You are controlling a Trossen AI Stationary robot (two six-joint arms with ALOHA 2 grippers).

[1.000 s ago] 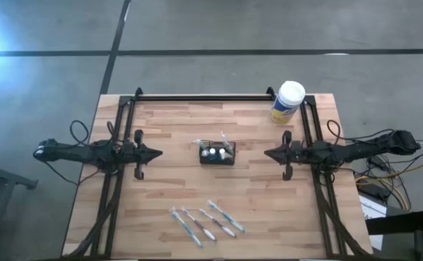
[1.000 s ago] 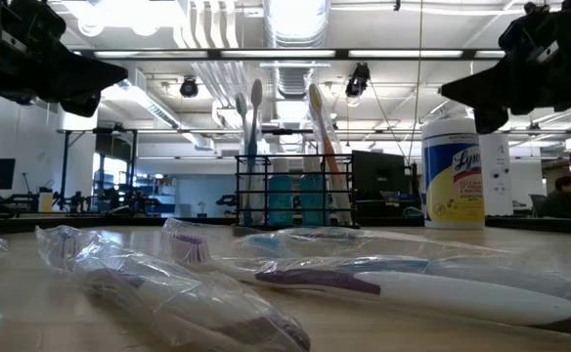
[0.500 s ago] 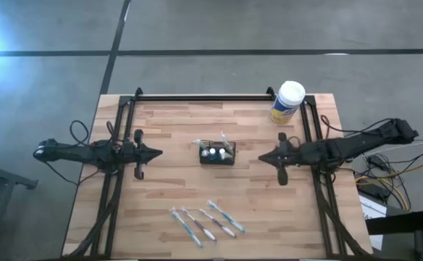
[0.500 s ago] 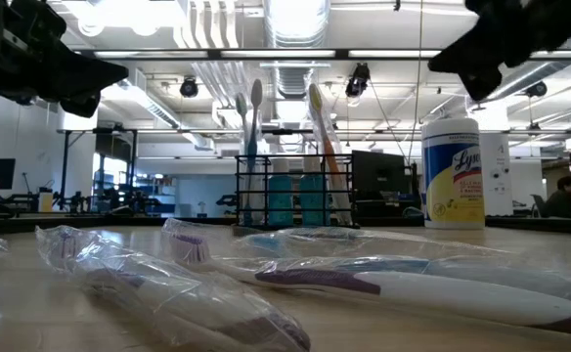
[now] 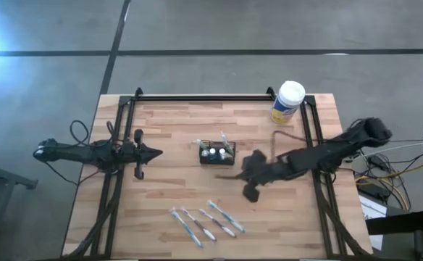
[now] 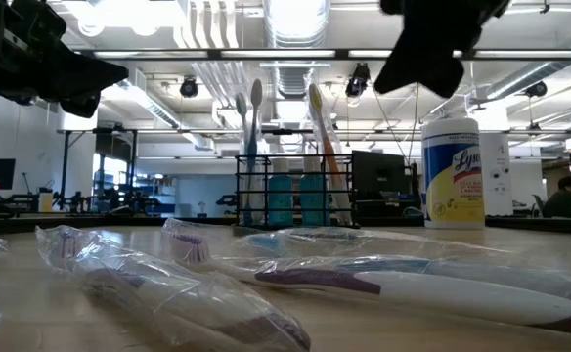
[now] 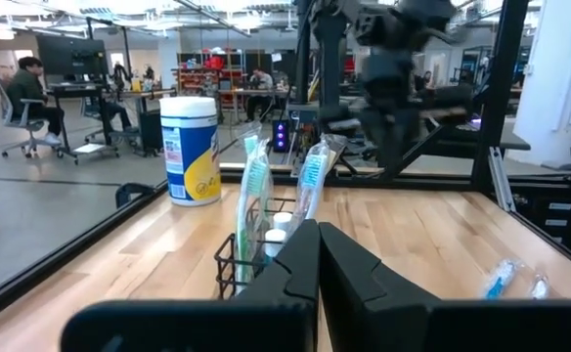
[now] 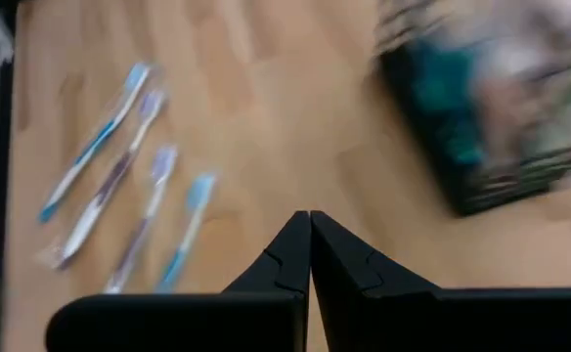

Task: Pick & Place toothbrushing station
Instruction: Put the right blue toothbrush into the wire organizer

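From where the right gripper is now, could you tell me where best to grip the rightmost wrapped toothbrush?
Probably mid-handle of the rightmost wrapped toothbrush, coming straight down. It lies flat and diagonal on the table, so the right gripper should straddle its thin width, away from its neighbour.

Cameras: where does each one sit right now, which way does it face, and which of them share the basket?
High: overhead, straight down; both arms, left gripper, right gripper near the mesh basket.
Low: table height, past wrapped toothbrushes to the basket; arms overhead.
Left wrist: over its shut fingers, at basket, canister and right arm.
Right wrist: downward, shut fingers, four loose toothbrushes, basket.
All four share the basket.
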